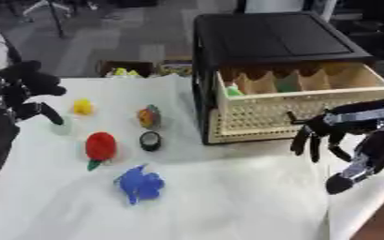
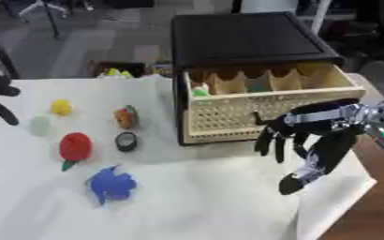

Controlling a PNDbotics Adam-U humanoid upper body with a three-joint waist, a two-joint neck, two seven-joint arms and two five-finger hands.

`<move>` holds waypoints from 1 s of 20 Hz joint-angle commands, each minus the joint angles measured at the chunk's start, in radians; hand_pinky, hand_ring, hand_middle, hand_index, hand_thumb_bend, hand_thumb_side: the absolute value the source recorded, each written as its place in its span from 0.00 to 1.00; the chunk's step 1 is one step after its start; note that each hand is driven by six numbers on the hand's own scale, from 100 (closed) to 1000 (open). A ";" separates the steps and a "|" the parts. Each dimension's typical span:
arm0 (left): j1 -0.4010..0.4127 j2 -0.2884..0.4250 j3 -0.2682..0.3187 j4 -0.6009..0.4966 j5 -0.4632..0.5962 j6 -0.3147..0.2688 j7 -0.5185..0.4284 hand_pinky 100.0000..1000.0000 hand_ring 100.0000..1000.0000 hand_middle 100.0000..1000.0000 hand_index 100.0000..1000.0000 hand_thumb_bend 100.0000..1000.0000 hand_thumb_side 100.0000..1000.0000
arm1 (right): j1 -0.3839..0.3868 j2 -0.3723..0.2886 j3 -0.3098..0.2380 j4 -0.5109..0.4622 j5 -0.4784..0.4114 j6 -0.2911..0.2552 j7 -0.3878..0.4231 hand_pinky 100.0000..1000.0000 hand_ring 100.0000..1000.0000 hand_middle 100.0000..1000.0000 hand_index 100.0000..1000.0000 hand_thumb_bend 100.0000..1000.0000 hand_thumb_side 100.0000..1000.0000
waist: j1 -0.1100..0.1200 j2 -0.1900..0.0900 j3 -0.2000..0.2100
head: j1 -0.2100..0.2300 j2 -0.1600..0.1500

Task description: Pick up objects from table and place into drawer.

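- A white-covered tabletop (image 1: pixel 228 201) is seen, with a black cabinet (image 1: pixel 269 37) standing at its far right part.
- The cabinet's drawer (image 1: pixel 310 110) is pulled out toward the near edge; its front is a pale lattice, and wavy dividers split the inside into compartments.
- A small green and white thing (image 1: pixel 233 91) is seen in the drawer's leftmost compartment.
- Six small things are spread over the left half of the tabletop, all apart from one another:
- a yellow toy (image 1: pixel 82 107) toward the far left corner;
- a pale round thing beside it;
- an orange and grey toy (image 1: pixel 149 116) just left of the cabinet;
- a black ring with a pale centre (image 1: pixel 150 140) just in front of it;
- a red strawberry-like toy (image 1: pixel 100 147) with a green tip, left of the ring;
- a blue ragged-edged toy (image 1: pixel 139 183) nearest the near edge.
- The right robot hand (image 1: pixel 343 140) is held in front of the drawer's right end, fingers spread and pointing down, gripping nothing.
- The left robot hand (image 1: pixel 23 91) is held over the far left edge with fingers open; nothing is seen in it.
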 commanded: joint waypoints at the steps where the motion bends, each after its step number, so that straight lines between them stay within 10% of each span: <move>1: -0.009 0.005 0.008 -0.017 -0.004 0.000 -0.003 0.45 0.72 0.68 0.88 0.03 1.00 | -0.027 -0.008 -0.010 0.017 0.014 0.001 -0.001 0.21 0.61 0.69 0.81 0.67 0.39 | 0.000 -0.011 0.003 | -0.001 -0.012; 20: -0.005 -0.009 0.010 -0.017 -0.007 0.003 -0.013 0.46 0.71 0.68 0.87 0.03 1.00 | -0.112 0.055 0.002 0.111 0.030 -0.010 -0.001 0.15 0.59 0.68 0.80 0.66 0.44 | 0.004 -0.002 0.023 | -0.007 -0.022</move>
